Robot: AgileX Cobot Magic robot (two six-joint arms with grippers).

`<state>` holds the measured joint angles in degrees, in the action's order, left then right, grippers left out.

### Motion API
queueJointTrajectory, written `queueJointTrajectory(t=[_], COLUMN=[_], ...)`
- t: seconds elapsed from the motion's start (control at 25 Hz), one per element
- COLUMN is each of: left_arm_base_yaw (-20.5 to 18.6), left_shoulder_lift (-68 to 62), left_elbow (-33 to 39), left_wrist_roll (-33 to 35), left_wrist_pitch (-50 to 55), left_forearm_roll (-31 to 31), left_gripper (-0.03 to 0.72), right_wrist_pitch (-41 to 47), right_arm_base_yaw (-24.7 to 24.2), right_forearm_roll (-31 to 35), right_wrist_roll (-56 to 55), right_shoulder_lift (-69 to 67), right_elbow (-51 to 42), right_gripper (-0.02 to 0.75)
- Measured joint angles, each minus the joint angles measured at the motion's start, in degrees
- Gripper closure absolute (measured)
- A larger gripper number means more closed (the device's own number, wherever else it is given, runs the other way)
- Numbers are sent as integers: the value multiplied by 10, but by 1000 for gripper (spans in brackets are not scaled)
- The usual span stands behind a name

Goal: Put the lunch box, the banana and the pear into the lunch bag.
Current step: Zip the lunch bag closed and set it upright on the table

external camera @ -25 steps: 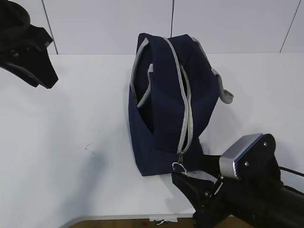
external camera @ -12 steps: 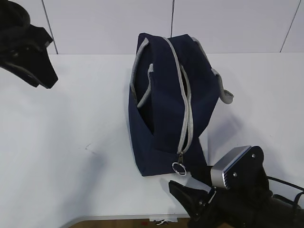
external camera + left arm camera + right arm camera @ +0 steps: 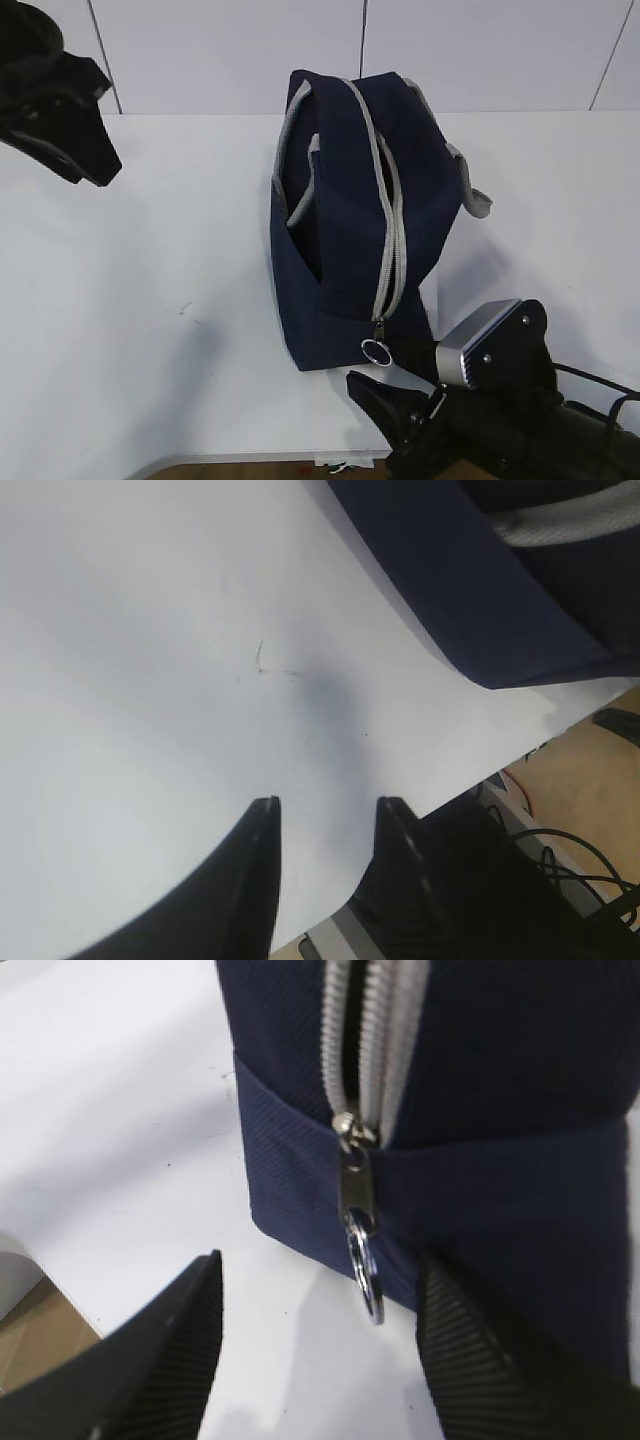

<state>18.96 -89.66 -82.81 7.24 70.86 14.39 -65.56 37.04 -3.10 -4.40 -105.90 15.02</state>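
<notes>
Right gripper (image 3: 318, 1350) open, empty, just short of ring pull (image 3: 366, 1282) at lunch bag (image 3: 345, 215) near end; zipper axis running away.

Bare table (image 3: 150, 300) left of lunch bag (image 3: 340, 240) gives free passage (bag blocks centre); zipper (image 3: 390, 230) gap narrow.

Right gripper backs off from the zipper's ring pull

The right gripper (image 3: 385, 395) now sits lower and nearer the table's (image 3: 150, 300) front edge than a second ago, a little more to the left; then its jaw tips were right at the ring pull (image 3: 375, 351) of the lunch bag (image 3: 345, 230), while now the ring hangs clear beyond the open jaws, untouched and fully visible against the navy end panel.
</notes>
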Motion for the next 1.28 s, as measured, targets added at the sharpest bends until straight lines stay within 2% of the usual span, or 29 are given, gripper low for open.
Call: queueJointTrajectory(t=[0.24, 0.32, 0.64, 1.0, 1.2, 1.28], left_arm_base_yaw=[0, 0, 0, 0, 0, 0], left_shoulder_lift=[0, 0, 0, 0, 0, 0], left_elbow=[0, 0, 0, 0, 0, 0], left_wrist_roll=[0, 0, 0, -1, -1, -1], left_wrist_pitch=[0, 0, 0, 0, 0, 0], left_forearm_roll=[0, 0, 0, 38, 56, 63], left_gripper=[444, 444, 444, 444, 444, 444], right_wrist_pitch=[0, 0, 0, 0, 0, -1], right_arm_base_yaw=[0, 0, 0, 0, 0, 0], right_forearm_roll=[0, 0, 0, 0, 0, 0], right_wrist_roll=[-1, -1, -1, -2, -2, -2], right_shoulder_lift=[0, 0, 0, -1, -1, -1], right_elbow=[2, 2, 2, 2, 2, -3], right_gripper=[279, 301, 487, 606, 724, 745])
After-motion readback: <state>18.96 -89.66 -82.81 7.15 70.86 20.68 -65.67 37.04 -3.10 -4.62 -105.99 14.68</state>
